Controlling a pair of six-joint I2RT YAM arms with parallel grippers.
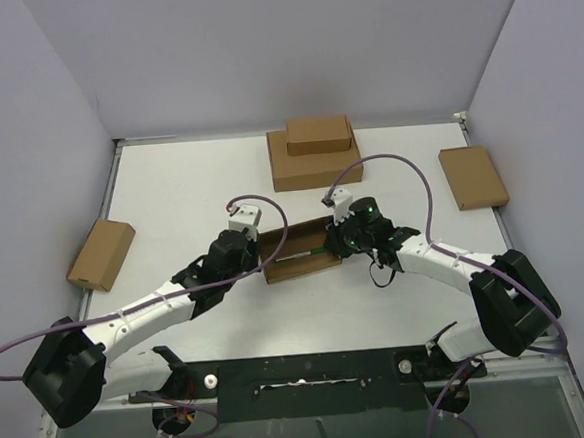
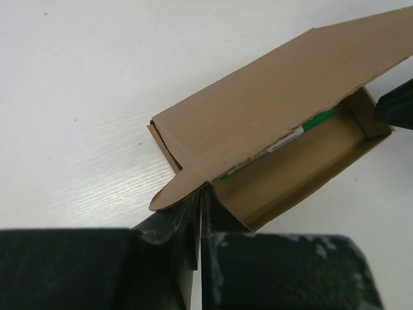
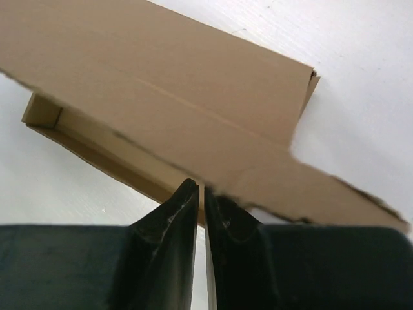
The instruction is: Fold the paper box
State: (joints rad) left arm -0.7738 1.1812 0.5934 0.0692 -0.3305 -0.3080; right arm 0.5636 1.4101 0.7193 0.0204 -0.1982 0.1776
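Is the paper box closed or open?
Open. The lid of the paper box is raised; the inside shows beneath it, with something green.

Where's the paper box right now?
Top view: the paper box sits mid-table, pinched between the left gripper and right gripper, just nearer than the stacked boxes.

Robotics laboratory cell: white rectangular tabletop [image 1: 309,313] enclosed by plain pale grey partition walls [image 1: 290,49]; two black-and-white robot arms [image 1: 143,312] with purple cables [image 1: 383,157] bolted to a black rail [image 1: 302,367], lower centre.
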